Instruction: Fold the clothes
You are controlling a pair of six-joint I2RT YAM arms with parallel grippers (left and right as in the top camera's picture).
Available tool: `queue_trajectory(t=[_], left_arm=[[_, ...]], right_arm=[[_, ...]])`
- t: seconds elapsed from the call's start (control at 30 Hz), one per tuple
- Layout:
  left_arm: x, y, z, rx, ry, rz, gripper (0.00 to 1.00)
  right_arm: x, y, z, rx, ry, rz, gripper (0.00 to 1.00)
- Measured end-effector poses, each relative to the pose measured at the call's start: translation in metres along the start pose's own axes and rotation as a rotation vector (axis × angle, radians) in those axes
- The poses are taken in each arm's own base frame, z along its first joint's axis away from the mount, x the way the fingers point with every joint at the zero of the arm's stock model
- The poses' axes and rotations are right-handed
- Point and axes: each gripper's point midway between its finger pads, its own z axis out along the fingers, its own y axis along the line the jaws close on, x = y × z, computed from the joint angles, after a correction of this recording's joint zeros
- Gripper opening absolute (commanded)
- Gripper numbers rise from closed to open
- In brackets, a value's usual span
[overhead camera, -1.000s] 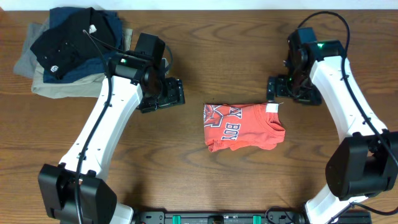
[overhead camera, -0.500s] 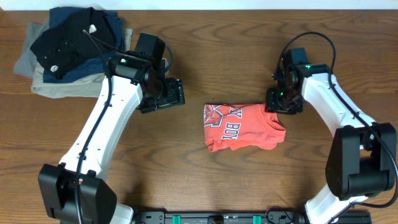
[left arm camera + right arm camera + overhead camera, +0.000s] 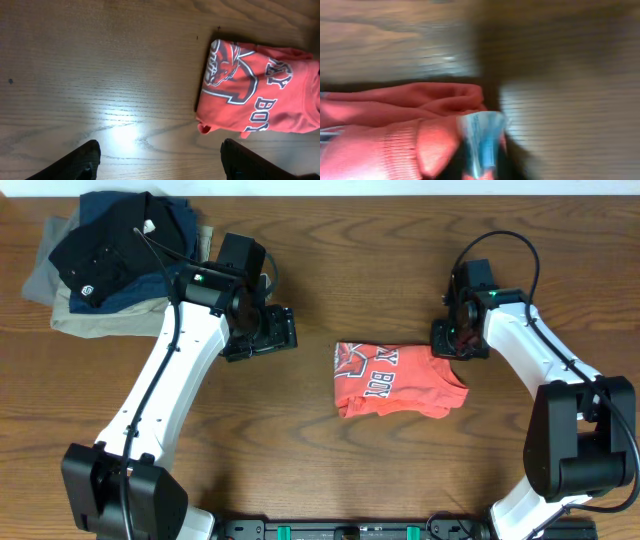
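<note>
- One coral-red T-shirt (image 3: 398,381) lies folded into a compact block at the middle of the tabletop (image 3: 380,260), lettering up, its lower edge rumpled.
- Right end effector (image 3: 453,352) sits at the shirt's upper right corner. In the blurred wrist view it seems pinched on the collar by the label (image 3: 482,135).
- Left end effector (image 3: 165,161) hovers well to the left, jaws wide and empty.
- Bare wood shows on every side of the shirt, and a garment pile (image 3: 105,265) fills the far left corner.
</note>
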Motion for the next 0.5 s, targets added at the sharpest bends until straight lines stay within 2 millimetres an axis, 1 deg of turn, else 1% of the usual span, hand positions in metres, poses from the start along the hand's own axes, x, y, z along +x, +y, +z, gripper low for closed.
queue_trajectory(t=[0.03,0.07,0.1,0.17,0.27,0.4,0.43,0.5], left_arm=[[0.0,0.0,0.0,0.0,0.0,0.001,0.78],[0.0,0.0,0.0,0.0,0.001,0.001,0.78],[0.0,0.0,0.0,0.0,0.0,0.004,0.78],[0.0,0.0,0.0,0.0,0.001,0.006,0.78],[0.0,0.0,0.0,0.0,0.001,0.011,0.78],[0.0,0.0,0.0,0.0,0.001,0.012,0.78],[0.0,0.0,0.0,0.0,0.0,0.012,0.78],[0.0,0.0,0.0,0.0,0.0,0.013,0.78]], right_arm=[[0.003,-0.005,0.0,0.028,0.011,0.002,0.75],[0.008,-0.011,-0.001,0.059,0.032,0.004,0.87],[0.014,-0.017,-0.004,0.091,0.058,0.009,0.92],[0.024,-0.026,-0.011,0.143,0.107,0.024,0.94],[0.03,-0.032,-0.032,0.192,0.157,0.052,0.94],[0.018,-0.028,-0.062,0.184,0.132,0.08,0.95],[0.015,-0.026,-0.069,0.171,0.115,0.082,0.97],[0.012,-0.016,-0.084,0.117,0.077,0.074,0.96]])
